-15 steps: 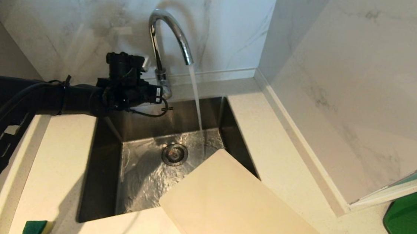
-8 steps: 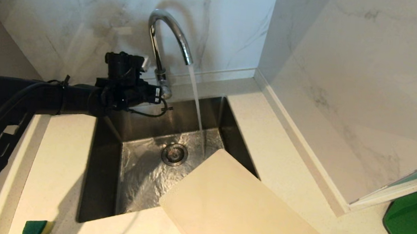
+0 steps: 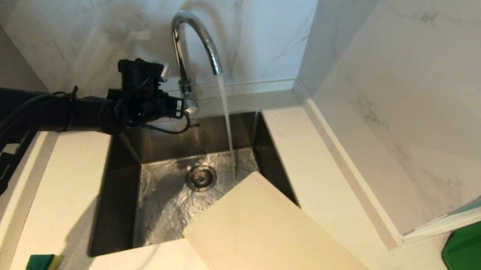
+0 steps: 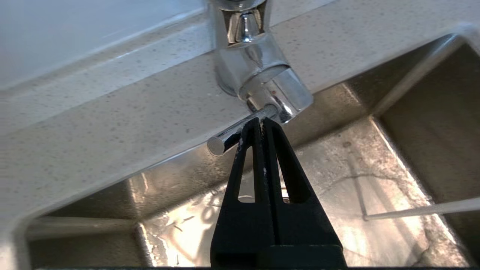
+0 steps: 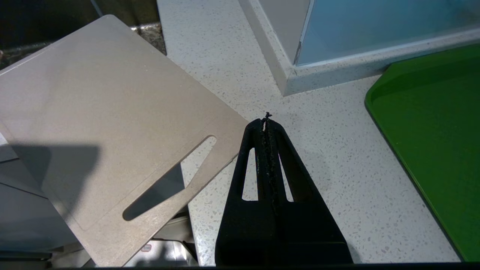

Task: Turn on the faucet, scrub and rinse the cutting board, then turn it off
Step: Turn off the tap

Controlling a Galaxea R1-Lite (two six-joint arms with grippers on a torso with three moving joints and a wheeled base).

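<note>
The faucet (image 3: 193, 49) is seen at twelve o'clock behind the sink (image 3: 124, 194), and a stream of water (image 3: 226, 112) is poured from its curved spout onto the wet basin floor, just to the three o'clock side of the drain (image 3: 201, 178). The left gripper (image 3: 181, 106) is held at the faucet's base, at about ten o'clock from the drain; its fingers are pressed together with nothing between them, and in the left wrist view the tips (image 4: 261, 125) are seen touching the thin side lever (image 4: 240, 131). The cutting board (image 3: 277, 241) is laid at about five o'clock from the drain, one rounded corner jutting over the sink's edge and the rest resting partly on the speckled counter (image 3: 332, 168), its near end jutting past the counter's front edge. The right gripper (image 5: 266, 123) is held above the counter with its fingers closed and empty, just beside the board's slotted end (image 5: 168, 180). A green mat (image 3: 477, 259) is found at four o'clock, and a green and yellow sponge (image 3: 43, 263) at seven o'clock.
</note>
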